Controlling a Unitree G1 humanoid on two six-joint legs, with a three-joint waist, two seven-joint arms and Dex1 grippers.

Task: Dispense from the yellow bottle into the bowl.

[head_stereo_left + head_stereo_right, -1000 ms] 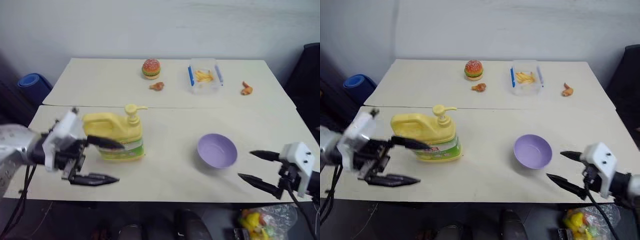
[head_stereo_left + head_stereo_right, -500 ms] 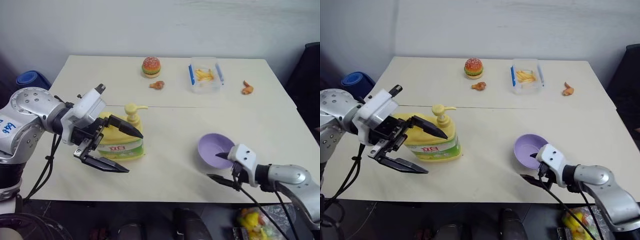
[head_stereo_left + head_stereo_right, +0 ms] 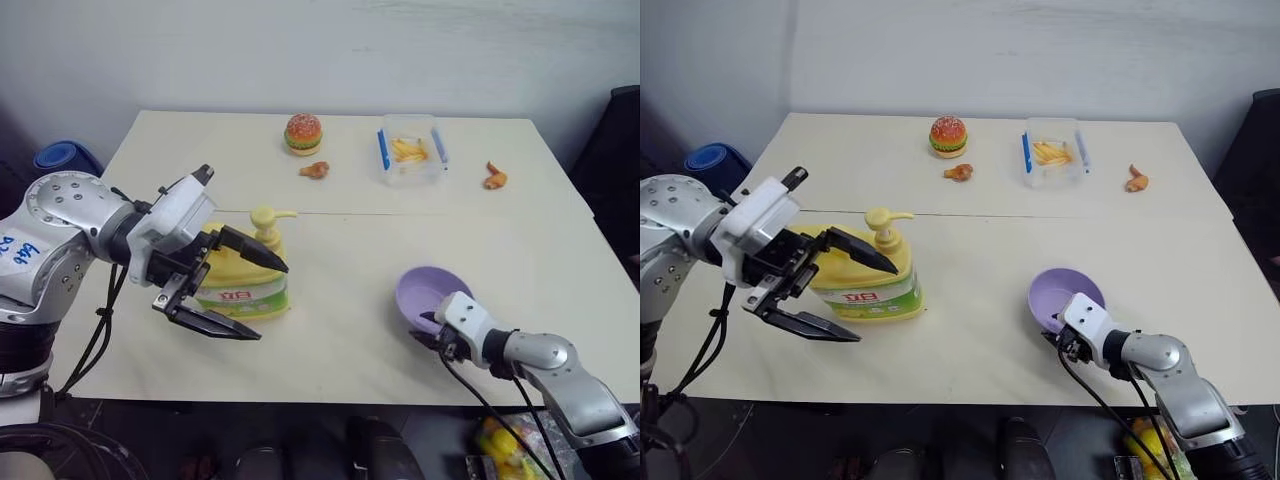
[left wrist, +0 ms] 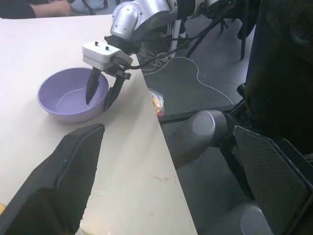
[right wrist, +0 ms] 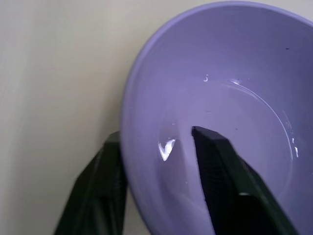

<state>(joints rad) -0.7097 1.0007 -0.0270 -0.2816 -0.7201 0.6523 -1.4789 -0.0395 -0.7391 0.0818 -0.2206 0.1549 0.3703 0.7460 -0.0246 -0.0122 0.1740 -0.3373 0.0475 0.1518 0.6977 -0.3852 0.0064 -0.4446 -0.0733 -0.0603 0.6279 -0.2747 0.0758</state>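
The right pincer [image 4: 103, 90] straddles the near rim of the bowl [image 3: 1068, 291], one black finger inside the basin and the other outside against the wall; the right wrist view shows the lavender rim running between the two fingers [image 5: 222, 181], which are still closing on it. The bowl itself rests on the worktop [image 3: 340, 270] toward the robot's right, near the front edge, and its inside looks plain apart from a few glints.

The left pincer [image 3: 240, 298] stands wide open at the yellow bottle [image 3: 855, 277]. Its upper finger reaches across the front of the jug's shoulder, just below the pump top, while the lower finger hangs well above the worktop. Whether either finger touches the plastic cannot be told. The bottle stands upright on the worktop's left half, pump spout pointing toward the bowl, with its green-and-white label facing the robot. Bottle and bowl are well apart.

On the far half of the worktop lie a toy burger [image 3: 302, 134], a small brown food piece [image 3: 314, 171] just in front of it, a clear container of fries [image 3: 410, 151] and another brown piece [image 3: 492, 177] to its right.
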